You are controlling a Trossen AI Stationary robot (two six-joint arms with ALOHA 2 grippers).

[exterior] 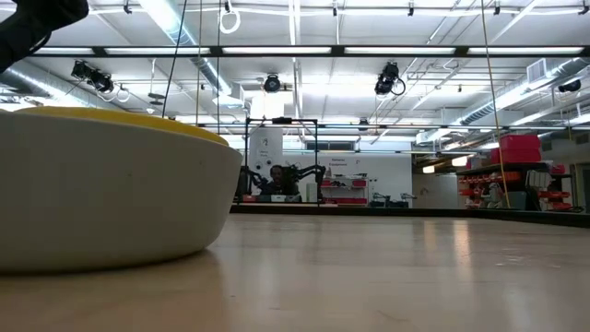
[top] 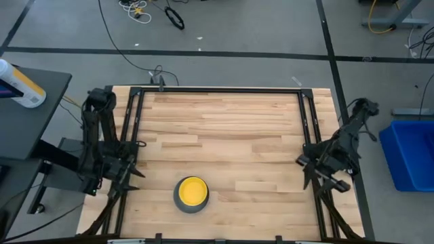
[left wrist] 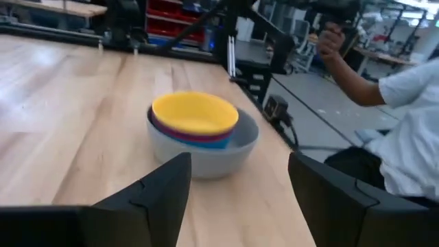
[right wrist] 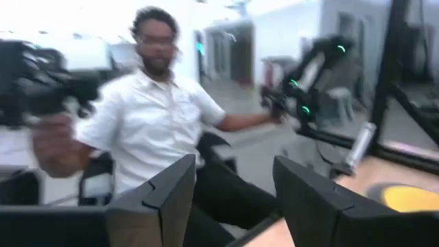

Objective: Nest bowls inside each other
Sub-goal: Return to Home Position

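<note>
The bowls stand nested in one stack (top: pixel 191 194) near the table's front edge, left of the middle. The grey bowl (left wrist: pixel 206 154) is outermost and rests by its base on the wood. The yellow bowl (left wrist: pixel 195 113) is innermost, with a dark red and a blue rim showing just under it. In the low view the grey wall (exterior: pixel 101 194) fills the left side. My left gripper (left wrist: pixel 236 199) stands open at the table's left edge (top: pixel 129 177), pointing at the stack from a distance. My right gripper (right wrist: pixel 233 199) stands open at the right edge (top: pixel 308 173), holding nothing.
A black metal frame (top: pixel 217 90) runs around the tabletop. A person in a white shirt (right wrist: pixel 158 130) sits just beyond the near edge, holding a control handle (left wrist: pixel 329 38). A blue bin (top: pixel 410 152) stands right of the table, and a bottle (top: pixel 20 85) lies on a side table at the left.
</note>
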